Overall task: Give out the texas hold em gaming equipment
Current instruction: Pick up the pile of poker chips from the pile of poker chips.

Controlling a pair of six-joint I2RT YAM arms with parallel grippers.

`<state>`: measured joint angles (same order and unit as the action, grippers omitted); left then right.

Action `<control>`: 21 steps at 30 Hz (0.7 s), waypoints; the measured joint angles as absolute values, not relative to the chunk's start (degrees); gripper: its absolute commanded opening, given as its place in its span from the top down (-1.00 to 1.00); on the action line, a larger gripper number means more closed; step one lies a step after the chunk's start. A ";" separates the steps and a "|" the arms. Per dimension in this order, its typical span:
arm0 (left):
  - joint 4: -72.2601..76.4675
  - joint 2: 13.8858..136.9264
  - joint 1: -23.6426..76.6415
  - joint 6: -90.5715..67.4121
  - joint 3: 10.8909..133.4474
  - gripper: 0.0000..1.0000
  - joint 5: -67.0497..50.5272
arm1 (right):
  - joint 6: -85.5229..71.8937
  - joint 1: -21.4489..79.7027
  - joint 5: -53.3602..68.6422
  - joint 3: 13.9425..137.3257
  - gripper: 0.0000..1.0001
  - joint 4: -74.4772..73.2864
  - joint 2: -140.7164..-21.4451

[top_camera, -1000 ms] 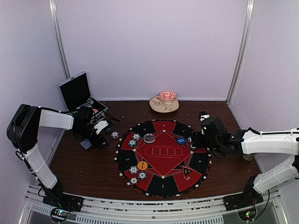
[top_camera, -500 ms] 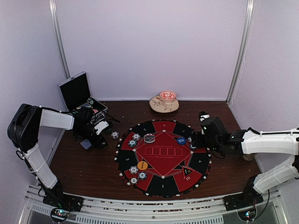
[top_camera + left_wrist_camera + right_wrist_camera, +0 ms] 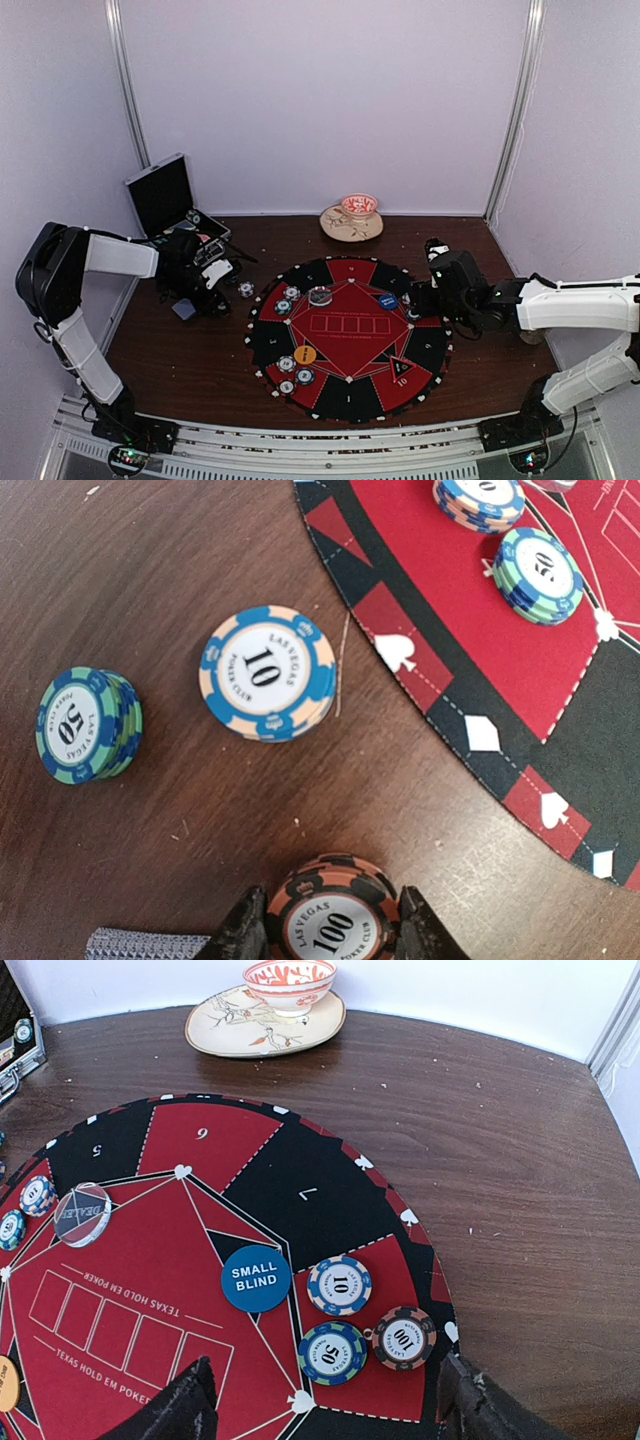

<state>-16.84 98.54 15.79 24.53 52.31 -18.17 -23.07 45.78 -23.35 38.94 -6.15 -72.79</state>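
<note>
In the left wrist view my left gripper [image 3: 330, 935] is shut on an orange-and-black "100" chip stack [image 3: 332, 915] standing on the wood beside the mat. A blue "10" stack [image 3: 267, 672] and a teal "50" stack [image 3: 85, 725] lie ahead of it. A grey-blue card edge [image 3: 140, 945] shows at its left finger. My right gripper [image 3: 330, 1405] is wide open and empty over the mat's right sector, above a "10" chip [image 3: 340, 1285], a "50" chip [image 3: 332, 1352], a "100" chip [image 3: 404, 1337] and the blue small blind disc [image 3: 256, 1278].
The round red-and-black mat [image 3: 430, 345] holds more chips at its left [image 3: 283, 306] and front left [image 3: 287, 364], an orange disc [image 3: 305, 354] and a dealer disc [image 3: 83, 1213]. A plate with a bowl [image 3: 352, 222] stands at the back. The open black case [image 3: 165, 195] stands back left.
</note>
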 measured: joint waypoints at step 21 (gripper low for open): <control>-21.96 93.27 17.06 24.75 58.06 0.38 -21.26 | -23.07 45.80 -23.38 38.94 -0.55 -6.15 -72.75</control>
<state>-21.96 93.27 17.06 24.75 58.06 -21.26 -23.07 45.80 -23.38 38.94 -6.15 -72.75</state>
